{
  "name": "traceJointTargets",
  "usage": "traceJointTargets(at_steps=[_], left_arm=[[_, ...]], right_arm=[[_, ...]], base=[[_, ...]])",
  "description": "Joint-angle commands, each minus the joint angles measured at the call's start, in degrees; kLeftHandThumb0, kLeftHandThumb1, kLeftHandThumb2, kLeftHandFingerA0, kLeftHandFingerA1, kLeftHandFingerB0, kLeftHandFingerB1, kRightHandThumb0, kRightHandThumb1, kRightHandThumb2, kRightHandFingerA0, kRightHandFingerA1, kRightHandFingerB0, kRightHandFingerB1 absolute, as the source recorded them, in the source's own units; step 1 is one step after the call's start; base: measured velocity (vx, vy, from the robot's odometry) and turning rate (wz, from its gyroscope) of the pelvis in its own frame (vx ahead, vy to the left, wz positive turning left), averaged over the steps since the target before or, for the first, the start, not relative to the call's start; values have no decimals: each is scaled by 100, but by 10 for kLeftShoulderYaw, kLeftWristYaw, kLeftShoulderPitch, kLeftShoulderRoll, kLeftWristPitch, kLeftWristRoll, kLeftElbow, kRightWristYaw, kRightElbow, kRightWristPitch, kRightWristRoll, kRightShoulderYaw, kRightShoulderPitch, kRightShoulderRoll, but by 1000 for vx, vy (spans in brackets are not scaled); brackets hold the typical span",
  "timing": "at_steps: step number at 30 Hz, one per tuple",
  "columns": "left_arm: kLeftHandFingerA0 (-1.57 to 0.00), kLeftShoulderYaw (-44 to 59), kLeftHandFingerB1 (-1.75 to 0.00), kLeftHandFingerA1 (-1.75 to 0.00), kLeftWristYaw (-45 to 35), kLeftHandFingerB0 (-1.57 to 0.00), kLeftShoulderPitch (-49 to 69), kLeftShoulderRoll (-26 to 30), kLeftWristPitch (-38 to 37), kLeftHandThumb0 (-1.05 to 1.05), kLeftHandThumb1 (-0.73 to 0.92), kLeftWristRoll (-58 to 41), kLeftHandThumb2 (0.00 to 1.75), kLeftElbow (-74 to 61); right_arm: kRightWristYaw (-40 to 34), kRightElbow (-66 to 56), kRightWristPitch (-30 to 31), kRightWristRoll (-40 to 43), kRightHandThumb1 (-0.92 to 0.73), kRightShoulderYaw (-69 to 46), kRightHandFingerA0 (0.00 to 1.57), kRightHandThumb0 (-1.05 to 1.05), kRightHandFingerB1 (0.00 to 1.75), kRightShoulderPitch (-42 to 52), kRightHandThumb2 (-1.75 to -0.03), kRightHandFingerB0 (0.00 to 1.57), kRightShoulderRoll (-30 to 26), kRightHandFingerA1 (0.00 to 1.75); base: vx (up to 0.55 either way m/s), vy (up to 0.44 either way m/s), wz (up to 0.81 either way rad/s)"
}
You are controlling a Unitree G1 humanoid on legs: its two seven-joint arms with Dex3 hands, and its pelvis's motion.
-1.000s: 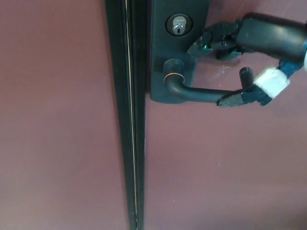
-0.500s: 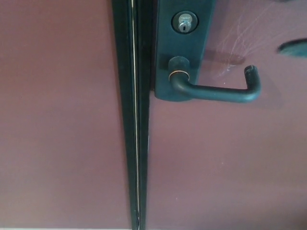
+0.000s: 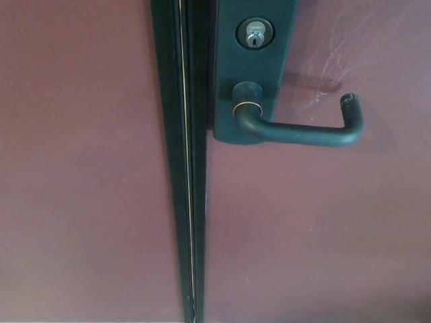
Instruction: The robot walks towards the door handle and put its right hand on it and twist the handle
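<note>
A black lever door handle (image 3: 303, 131) juts out from a dark plate (image 3: 252, 74) on the maroon door (image 3: 316, 229). The lever runs level toward the right and ends in an upturned tip (image 3: 350, 108). A silver keyhole (image 3: 254, 33) sits in the plate above the lever's pivot. Neither of my hands shows in the head view, and nothing touches the handle.
A dark vertical door frame strip (image 3: 185, 168) with a thin bright seam runs top to bottom just left of the plate. Maroon panels lie on both sides of it. Faint scratch marks (image 3: 330, 57) show on the door above the lever.
My right hand, which was open at the lever's end a second ago, has pulled away to the right out of view. The lever now sits level.
</note>
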Motion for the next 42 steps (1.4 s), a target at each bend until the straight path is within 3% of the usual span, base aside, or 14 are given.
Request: traceJointTargets(at_steps=[1,10,13,20,22,26,28,30,31,35,36,39,40,42], left_arm=[[-57,13,-39,-44,4,-42,27,-3,-5,-21,70,-9,61,1],[-55,11,-38,-43,8,-40,22,-3,-5,-24,69,-4,61,5],[-52,13,-37,-43,1,-38,20,-2,-5,-26,68,-6,61,-3],[-49,31,-37,-42,-4,-36,24,-8,-7,-28,67,-18,60,-13],[-48,46,-37,-42,-6,-36,36,-20,-23,-28,67,-35,60,-21],[-48,53,-37,-42,-5,-36,34,-24,-28,-28,67,-39,60,-22],[-48,55,-37,-42,-5,-36,33,-24,-28,-28,67,-38,60,-22],[-48,58,-37,-42,1,-35,34,-26,-33,-28,68,-36,60,-23],[-48,58,-37,-42,3,-35,34,-27,-33,-28,67,-35,60,-23],[-48,60,-37,-42,3,-35,33,-28,-33,-28,67,-34,60,-23],[-47,57,-37,-42,7,-34,32,-27,-32,-29,67,-30,61,-20],[-47,56,-37,-42,8,-34,31,-27,-32,-29,67,-28,61,-18],[-47,57,-36,-42,5,-34,34,-25,-32,-30,68,-29,61,-22],[-47,55,-36,-42,6,-34,33,-24,-30,-30,68,-26,61,-21]], right_arm=[[124,-78,5,170,-25,-301,2,-35,48,158,-86,0,70,50],[106,-30,-73,208,-25,-402,2,-35,48,286,-86,0,135,50],[102,-37,-85,227,-26,-421,2,-34,48,360,-87,0,201,50],[60,-27,-135,230,-27,-345,2,-34,47,466,-87,0,271,49],[-1,135,-203,66,-29,-129,1,-34,47,490,-88,0,300,49],[-106,274,-202,-16,-33,-10,1,-33,46,471,-90,0,320,48],[-121,290,-206,-18,-33,3,1,-33,46,472,-90,0,317,48],[-242,451,-280,-74,-36,66,1,-33,46,436,-92,0,353,48],[-270,485,-285,-83,-56,80,18,-57,28,428,-57,19,359,31],[-316,544,-302,-89,-57,107,19,-59,28,416,-58,19,357,30],[-403,693,-299,-115,-35,141,7,-33,48,367,-94,7,365,50],[-449,770,-304,-120,-35,163,7,-33,48,343,-94,7,363,50],[-511,883,-281,-127,-64,178,27,-65,29,307,-60,24,373,32],[-540,919,-281,-129,-65,188,27,-64,29,305,-60,24,377,32]], base=[[0,0,0],[0,0,0],[0,0,0],[0,0,0],[0,0,0],[0,0,0],[0,0,0],[0,0,0],[0,0,0],[0,0,0],[0,0,0],[0,0,0],[0,0,0],[0,0,0]])
